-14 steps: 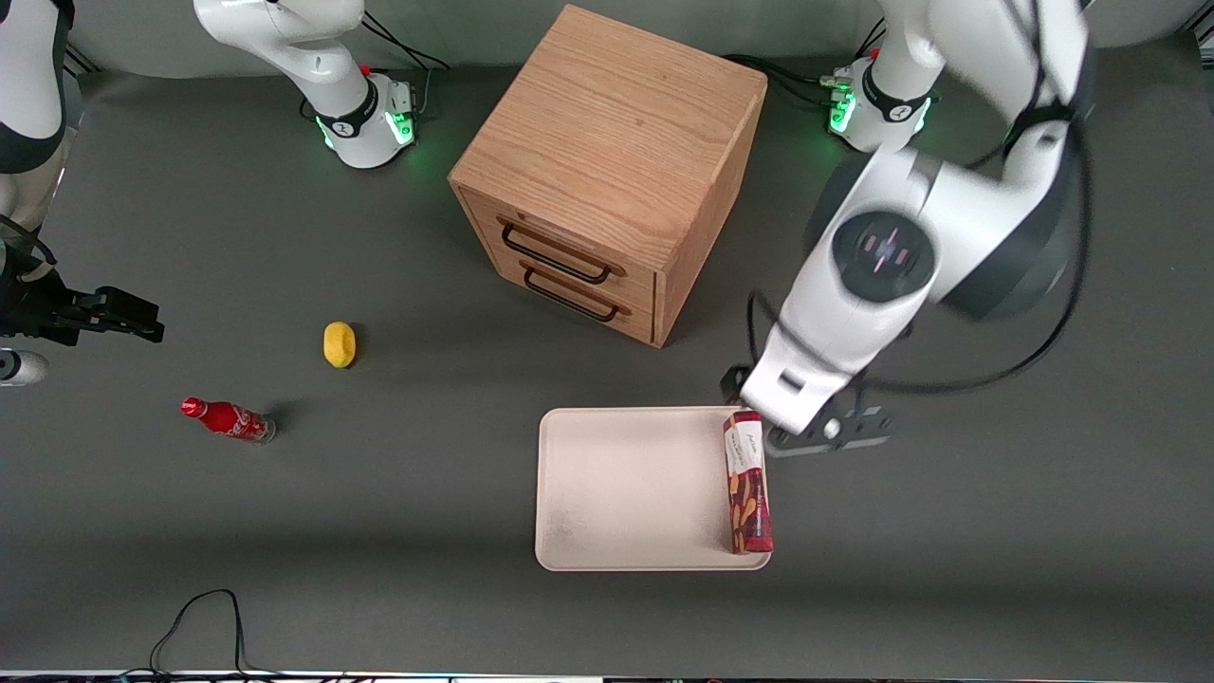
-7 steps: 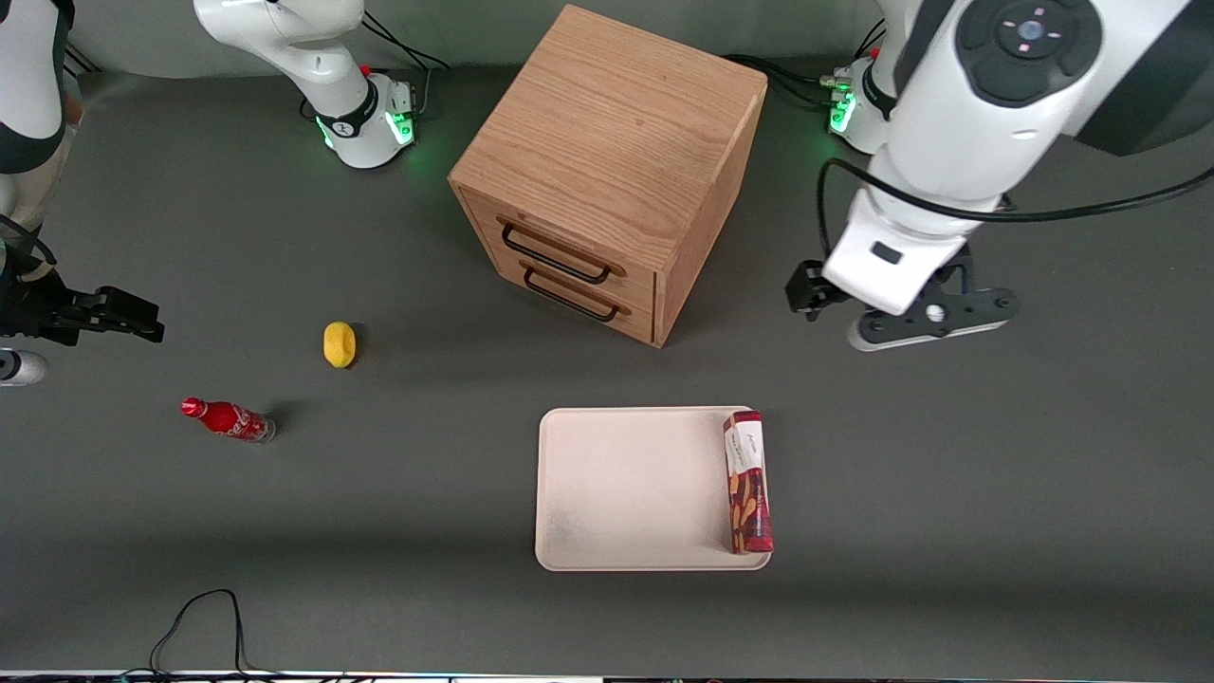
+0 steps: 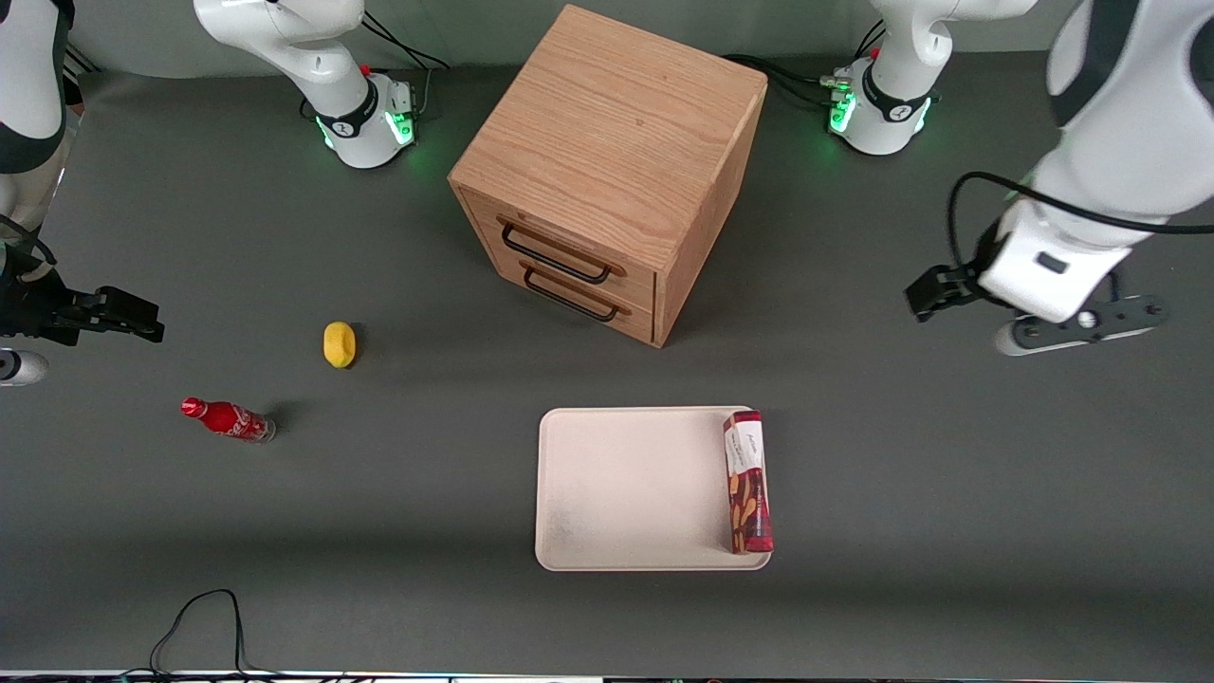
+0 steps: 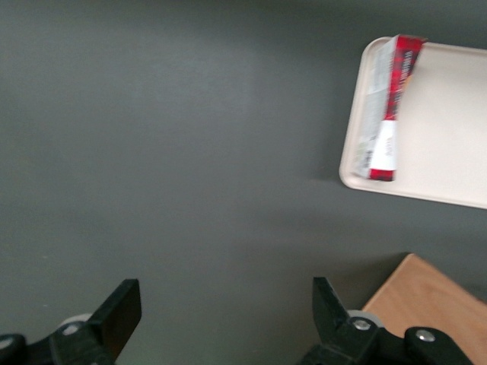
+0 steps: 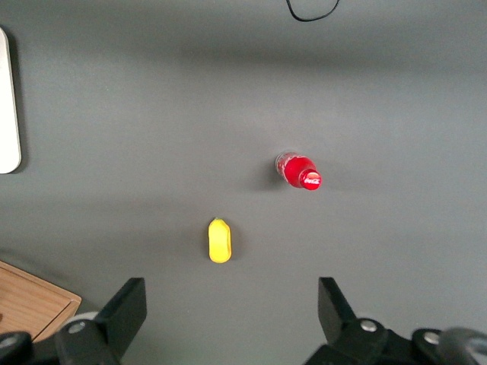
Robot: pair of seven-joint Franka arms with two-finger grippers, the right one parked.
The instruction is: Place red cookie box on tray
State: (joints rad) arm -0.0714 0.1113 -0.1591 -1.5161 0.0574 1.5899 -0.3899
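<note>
Red cookie box [image 3: 747, 482] lies flat on the tray [image 3: 635, 489], along its edge toward the working arm's end. My gripper [image 4: 227, 323] hangs over bare table [image 3: 948, 493], well apart from both, fingers [image 4: 120, 313] spread apart, holding nothing.

Dark grey tabletop [image 3: 427, 493] here. Sitting straight on it: a wooden cabinet [image 3: 607, 171] with 2 drawers, and nearer the front camera, a cream tray [image 3: 631, 489]. Toward the parked arm's end there's a yellow lemon-ish thing [image 3: 340, 343] and a small red soda bottle [image 3: 228, 419] lying down. The pincer [image 4: 227, 319] hangs wide open above bare tabletop at the working arm's end.
</note>
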